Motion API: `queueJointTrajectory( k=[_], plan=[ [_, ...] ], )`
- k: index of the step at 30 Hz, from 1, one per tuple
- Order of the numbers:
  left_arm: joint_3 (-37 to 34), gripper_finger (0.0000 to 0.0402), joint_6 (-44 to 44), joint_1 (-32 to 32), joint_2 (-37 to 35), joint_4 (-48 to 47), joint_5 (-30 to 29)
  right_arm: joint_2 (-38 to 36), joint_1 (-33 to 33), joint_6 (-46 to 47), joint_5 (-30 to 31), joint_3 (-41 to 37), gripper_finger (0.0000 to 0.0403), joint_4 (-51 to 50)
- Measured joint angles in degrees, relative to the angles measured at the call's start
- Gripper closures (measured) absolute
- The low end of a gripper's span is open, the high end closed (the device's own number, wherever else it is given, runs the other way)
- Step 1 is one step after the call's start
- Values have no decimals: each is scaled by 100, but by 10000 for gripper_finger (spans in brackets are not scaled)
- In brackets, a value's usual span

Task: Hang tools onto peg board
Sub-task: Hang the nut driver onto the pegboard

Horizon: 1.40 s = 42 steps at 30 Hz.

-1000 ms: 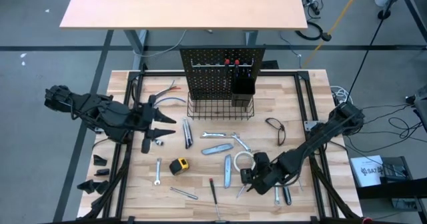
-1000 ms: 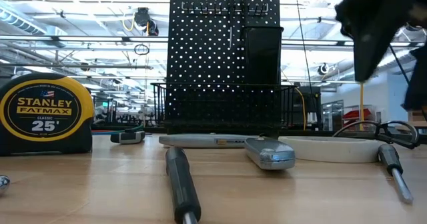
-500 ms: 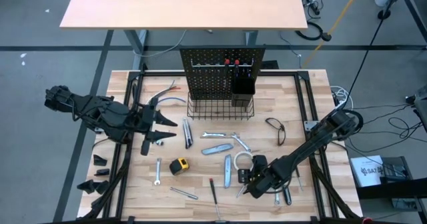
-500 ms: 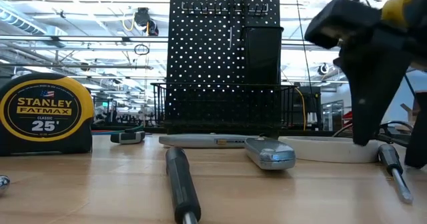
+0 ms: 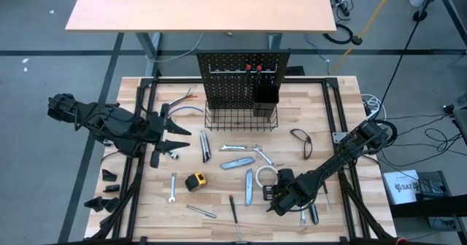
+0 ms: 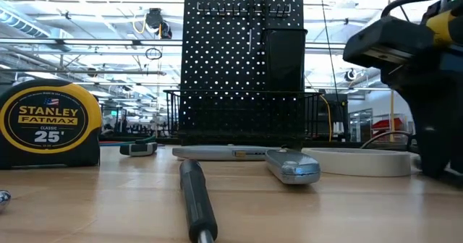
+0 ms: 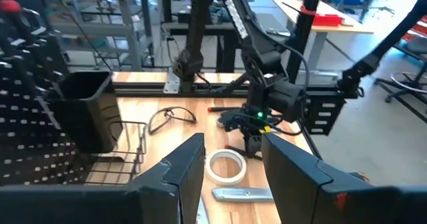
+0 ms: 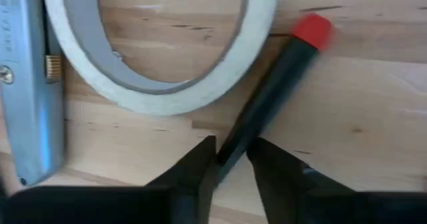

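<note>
**Right gripper pinching screwdriver on table**

Left gripper (image 5: pixel 171 144) hovers left of the peg board (image 5: pixel 243 81), fingers moderately apart, empty. Right gripper (image 8: pixel 230 159), down at the table, fingers narrow around the red-capped black screwdriver (image 8: pixel 270 97) lying against the white tape roll (image 8: pixel 167 91), beside a grey utility knife (image 8: pixel 27 84).

The right gripper (image 8: pixel 230 159) is low at five o'clock, fingers pinching something thin. The left gripper (image 5: pixel 177 144) waits at nine o'clock, fingers apart.

right gripper (image 8: pixel 230 159) pinching red-tipped screwdriver (image 8: pixel 267 104) | white tape roll (image 8: pixel 167 84) beside | grey knife (image 8: pixel 30 84)
</note>
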Motion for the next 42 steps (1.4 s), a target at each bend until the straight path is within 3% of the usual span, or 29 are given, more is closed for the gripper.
queueJointTrajectory(
  k=[9,15,26,37,42],
  plan=[
    [0,249,134,35,-242,13,-199,44,-39,-386,-144,391,378,-808],
    [2,249,197,158,-281,263,-5,39,-37,-485,-243,773,381,-1725],
    [2,249,189,195,-64,479,292,-41,-39,-1018,-161,1406,383,-1688],
    [7,249,1,195,224,848,595,-879,78,-1565,1199,1681,384,-1643],
    [7,249,-36,195,334,1037,673,-1345,92,-2289,1860,1683,384,-1623]
  ],
)
